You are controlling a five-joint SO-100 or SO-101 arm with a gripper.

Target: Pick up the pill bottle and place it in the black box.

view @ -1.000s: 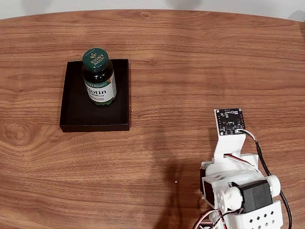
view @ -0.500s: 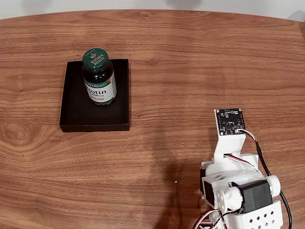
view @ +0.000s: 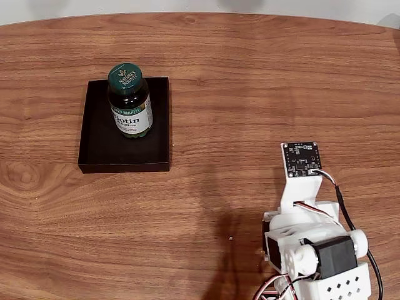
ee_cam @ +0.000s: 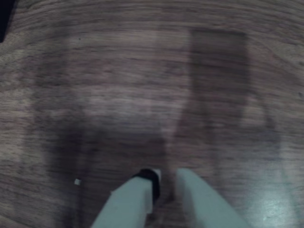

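Pill bottle: the pill bottle (view: 130,101) stands upright inside the black box in the fixed view, in the upper middle part of it, its dark green cap turned up toward the camera with white lettering on top, and a white and green label around its body.

Black box: the black box (view: 100,150) lies flat on the tabletop in the left half of the fixed view; it is a shallow matte tray with low walls, much wider than the bottle. A dark sliver at the top left corner of the wrist view may be part of it, but I cannot tell.

Tabletop: the tabletop (view: 250,81) is brown wood with long grain running across, and a pale wall shows beyond its far edge.

Arm: the white arm (view: 312,250) is folded low at the lower right of the fixed view, well apart from the box, with a small dark circuit board (view: 301,159) on top and a black cable trailing down its right side.

Gripper: in the wrist view the gripper (ee_cam: 164,183) points down at bare wood, blurred, with its shadow spread across the grain.

Fingers: the two pale fingers (ee_cam: 130,202) sit close together with just a narrow gap at the tips, holding nothing.

Speck: a tiny pale speck (ee_cam: 77,181) lies on the wood just left of the fingers.
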